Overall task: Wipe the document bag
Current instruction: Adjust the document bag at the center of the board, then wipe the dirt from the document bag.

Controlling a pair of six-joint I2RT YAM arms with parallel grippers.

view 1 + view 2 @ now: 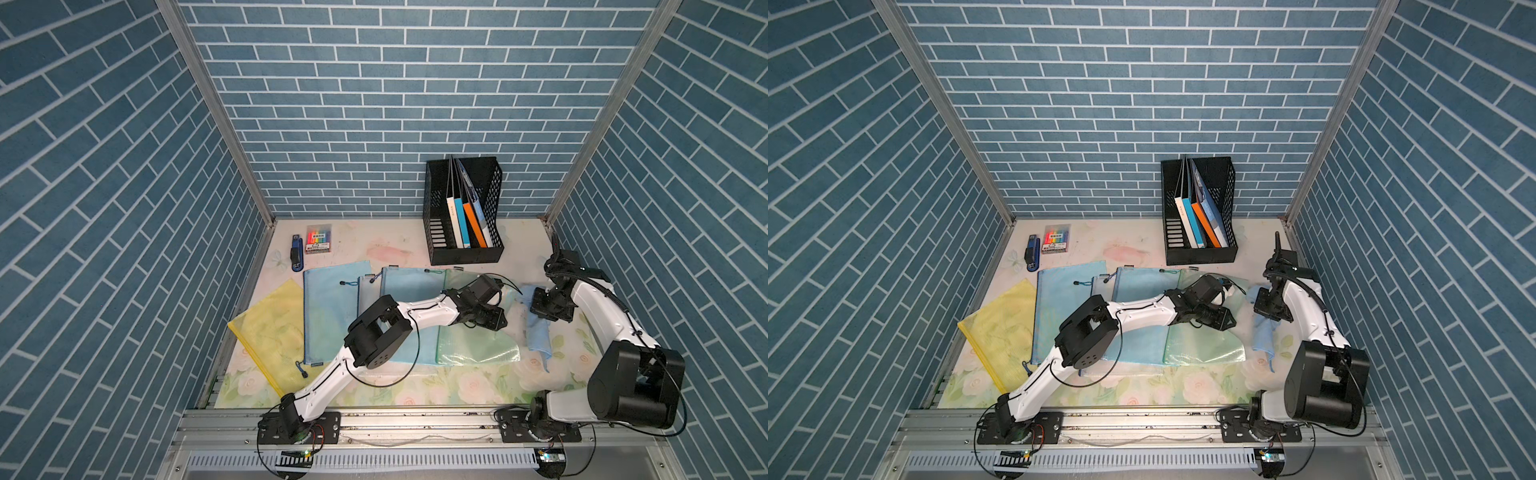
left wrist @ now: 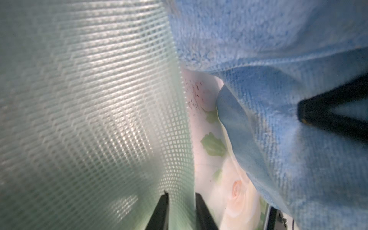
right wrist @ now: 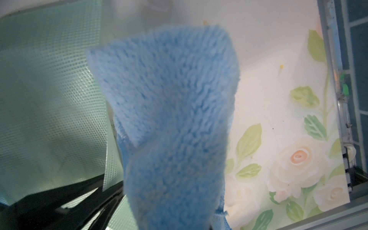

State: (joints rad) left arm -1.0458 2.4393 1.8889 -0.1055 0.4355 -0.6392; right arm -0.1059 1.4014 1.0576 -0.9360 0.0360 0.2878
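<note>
A pale green mesh document bag (image 1: 473,345) (image 1: 1204,345) lies right of centre on the table, its right edge lifted. My left gripper (image 1: 503,321) (image 2: 181,199) is at that edge. Its fingers (image 2: 163,211) stand a little apart, open, with the bag's mesh edge (image 2: 89,109) running between them. A blue fluffy cloth (image 1: 540,338) (image 3: 169,119) hangs from my right gripper (image 1: 540,309), which is shut on it just right of the bag. The cloth hides the right jaws in the right wrist view. The cloth (image 2: 278,59) is close beside the bag's edge.
Two blue mesh bags (image 1: 328,316) (image 1: 411,286) and a yellow one (image 1: 270,332) lie overlapping to the left. A black file rack (image 1: 463,212) with books stands at the back. A stapler (image 1: 296,257) and a pen pack (image 1: 319,240) are at the back left.
</note>
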